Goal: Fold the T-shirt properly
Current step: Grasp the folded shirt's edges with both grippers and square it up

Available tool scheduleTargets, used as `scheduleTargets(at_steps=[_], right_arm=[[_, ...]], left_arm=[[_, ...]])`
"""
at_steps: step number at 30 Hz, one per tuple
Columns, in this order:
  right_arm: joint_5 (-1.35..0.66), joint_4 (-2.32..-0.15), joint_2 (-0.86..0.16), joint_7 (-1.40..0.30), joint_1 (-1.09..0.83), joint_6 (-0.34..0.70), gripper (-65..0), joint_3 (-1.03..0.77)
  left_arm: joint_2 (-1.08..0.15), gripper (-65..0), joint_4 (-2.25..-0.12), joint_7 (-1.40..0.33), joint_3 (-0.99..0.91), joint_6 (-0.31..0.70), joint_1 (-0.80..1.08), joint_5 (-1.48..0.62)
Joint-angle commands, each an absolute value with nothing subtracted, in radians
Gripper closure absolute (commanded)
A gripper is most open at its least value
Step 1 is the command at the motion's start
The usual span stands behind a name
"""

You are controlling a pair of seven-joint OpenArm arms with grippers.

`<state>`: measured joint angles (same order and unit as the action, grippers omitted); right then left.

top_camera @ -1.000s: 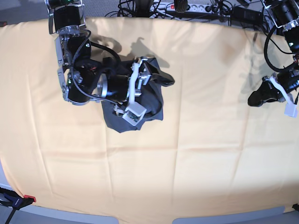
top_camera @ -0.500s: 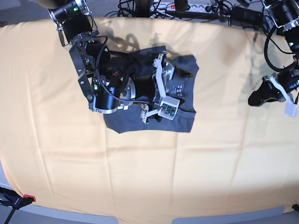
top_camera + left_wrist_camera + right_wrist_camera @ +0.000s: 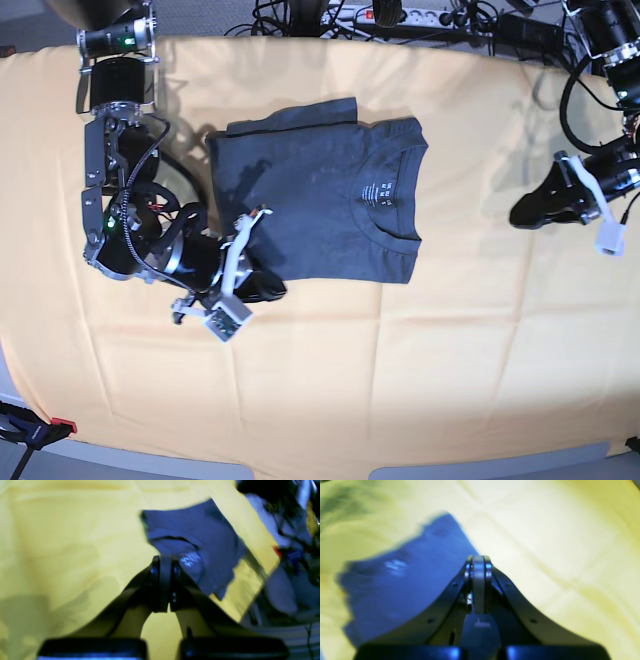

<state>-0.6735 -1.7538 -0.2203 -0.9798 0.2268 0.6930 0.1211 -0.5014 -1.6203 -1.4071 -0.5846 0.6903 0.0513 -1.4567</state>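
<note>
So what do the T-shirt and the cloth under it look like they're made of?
T-shirt: looks like soft matte knit, probably cotton, going by its ribbed neckband and limp, flat lie. Table cloth: thin matte woven fabric, by its sharp fold creases; fibre unclear.

My right wrist view smears the T-shirt (image 3: 402,580) badly, its collar print (image 3: 377,189) is too small to read, and my left gripper (image 3: 163,585) hides some cloth.
</note>
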Motion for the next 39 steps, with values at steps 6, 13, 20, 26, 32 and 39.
scheduleTargets(at_steps=[6, 13, 20, 26, 32, 39], right_arm=[[-0.653, -1.599, -0.261, -0.916, 0.334, 0.698, 0.0, 0.133], [-0.648, -1.338, -0.261, -0.916, 0.491, 0.698, 0.0, 0.227], [-0.582, -1.24, -0.264, -0.916, 0.566, 0.698, 0.0, 0.395], [-0.568, -1.24, -0.286, -0.928, 0.557, 0.698, 0.0, 0.484], [-0.588, -1.24, -0.322, -0.954, 0.558, 0.698, 0.0, 0.498], [-0.712, -1.24, -0.35, -1.079, 0.557, 0.698, 0.0, 0.498]], left_arm=[[-0.523, 0.0, -1.848, -1.396, -0.35, 0.698, 0.035, -1.484], [-0.515, 0.0, -2.008, -1.36, -0.025, 0.698, 0.036, -1.129], [-0.516, 0.0, -2.006, -1.223, 0.194, 0.698, 0.041, -0.766], [-0.516, 0.0, -2.006, -1.201, 0.214, 0.698, 0.079, -0.748], [-0.515, 0.0, -1.989, -1.177, 0.214, 0.698, 0.088, -0.732], [-0.515, 0.0, -1.94, -1.076, 0.214, 0.698, 0.085, -0.687]])
